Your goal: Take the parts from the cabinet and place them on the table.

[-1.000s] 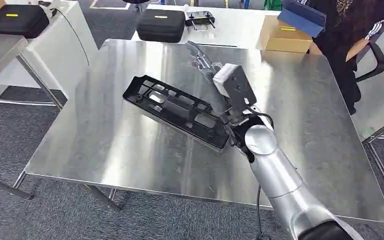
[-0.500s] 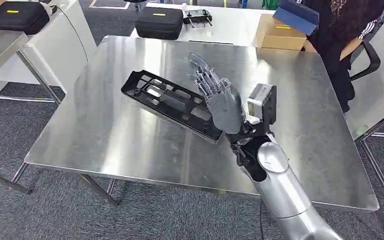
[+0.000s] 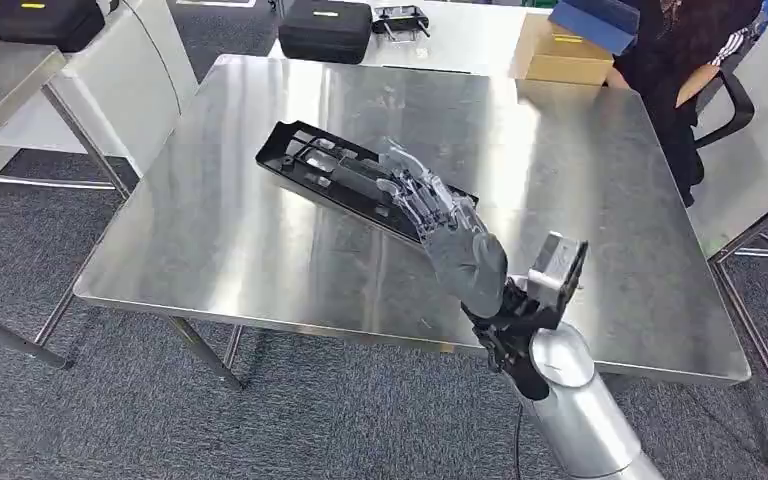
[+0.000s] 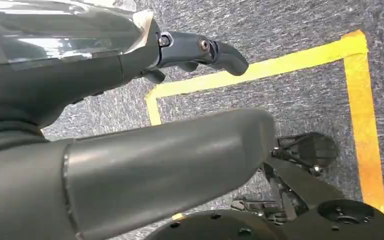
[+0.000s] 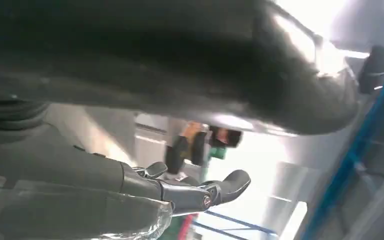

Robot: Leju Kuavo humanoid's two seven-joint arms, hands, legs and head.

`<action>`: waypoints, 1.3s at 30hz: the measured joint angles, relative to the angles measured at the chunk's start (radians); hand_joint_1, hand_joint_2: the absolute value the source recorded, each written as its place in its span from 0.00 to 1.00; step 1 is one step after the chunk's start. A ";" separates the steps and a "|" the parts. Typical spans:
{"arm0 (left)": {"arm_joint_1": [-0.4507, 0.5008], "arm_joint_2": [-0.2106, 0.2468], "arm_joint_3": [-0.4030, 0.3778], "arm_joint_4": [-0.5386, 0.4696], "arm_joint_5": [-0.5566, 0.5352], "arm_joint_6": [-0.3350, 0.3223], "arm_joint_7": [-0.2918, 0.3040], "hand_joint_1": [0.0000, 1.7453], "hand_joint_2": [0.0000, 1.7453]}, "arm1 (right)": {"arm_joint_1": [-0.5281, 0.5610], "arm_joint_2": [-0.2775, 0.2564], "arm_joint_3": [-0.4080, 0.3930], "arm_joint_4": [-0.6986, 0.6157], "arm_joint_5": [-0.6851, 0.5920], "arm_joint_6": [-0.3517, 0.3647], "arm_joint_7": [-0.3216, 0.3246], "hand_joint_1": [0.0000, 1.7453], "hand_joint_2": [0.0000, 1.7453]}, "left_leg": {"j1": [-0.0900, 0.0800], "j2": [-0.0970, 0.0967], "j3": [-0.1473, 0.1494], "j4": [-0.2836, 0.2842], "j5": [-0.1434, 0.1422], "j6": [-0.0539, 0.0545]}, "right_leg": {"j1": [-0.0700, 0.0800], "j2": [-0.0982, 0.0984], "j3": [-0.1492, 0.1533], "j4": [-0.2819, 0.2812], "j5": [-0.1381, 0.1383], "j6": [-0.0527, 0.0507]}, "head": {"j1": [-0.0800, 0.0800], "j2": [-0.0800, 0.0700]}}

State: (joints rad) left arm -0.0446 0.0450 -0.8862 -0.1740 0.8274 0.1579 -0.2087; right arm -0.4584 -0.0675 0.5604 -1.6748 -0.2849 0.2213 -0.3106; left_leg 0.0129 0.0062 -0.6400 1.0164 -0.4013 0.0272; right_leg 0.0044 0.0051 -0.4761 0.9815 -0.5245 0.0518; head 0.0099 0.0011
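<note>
A long black plastic part (image 3: 332,176) with many cut-outs lies flat on the steel table (image 3: 240,250), left of its middle. My right hand (image 3: 444,225) hovers over the part's near right end with its fingers spread and nothing in them. In the right wrist view the same right hand (image 5: 180,192) shows blurred, with straightened fingers holding nothing. My left hand (image 4: 170,150) hangs over grey carpet marked with yellow tape. Its dark fingers (image 4: 205,50) are apart and grip nothing.
Two black cases (image 3: 325,28) (image 3: 35,18) and a cardboard box (image 3: 560,60) sit on white tables beyond the steel one. A person in dark clothes (image 3: 675,60) sits at the far right by an office chair (image 3: 735,105). Another steel table (image 3: 0,75) stands at the left.
My right arm has drawn back toward me and the hand has turned, fingers still spread. The black part stays lying where it was. The camera has shifted slightly.
</note>
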 joint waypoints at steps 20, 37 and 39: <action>0.010 0.001 0.010 0.014 0.001 -0.013 -0.030 0.00 0.00 | 0.501 -0.075 -0.230 -0.296 0.084 0.039 -0.157 0.00 0.00 | 0.021 -0.015 0.078 0.012 -0.087 -0.009 | -0.026 -0.005 -0.153 0.077 0.034 0.002 | -0.009 0.000; 0.010 -0.005 0.010 0.022 0.018 -0.010 -0.029 0.00 0.00 | 0.606 -0.022 -0.367 -0.273 0.119 -0.042 -0.052 0.00 0.00 | 0.001 -0.013 -0.076 0.148 -0.148 -0.035 | -0.021 -0.011 -0.012 -0.020 0.030 -0.049 | -0.012 0.000; 0.008 -0.004 0.010 0.024 0.021 -0.009 -0.028 0.00 0.00 | 0.616 -0.014 -0.378 -0.259 0.148 -0.083 -0.028 0.00 0.00 | 0.001 -0.011 -0.086 0.275 -0.194 -0.041 | -0.016 -0.014 -0.038 -0.012 0.050 -0.050 | -0.011 0.000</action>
State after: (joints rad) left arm -0.0362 0.0408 -0.8762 -0.1499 0.8480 0.1488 -0.2369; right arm 0.1579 -0.0812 0.1827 -1.9337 -0.1369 0.1388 -0.3387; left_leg 0.0141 -0.0053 -0.7257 1.2915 -0.5957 -0.0134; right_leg -0.0112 -0.0087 -0.5138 0.9694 -0.4741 0.0013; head -0.0008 0.0011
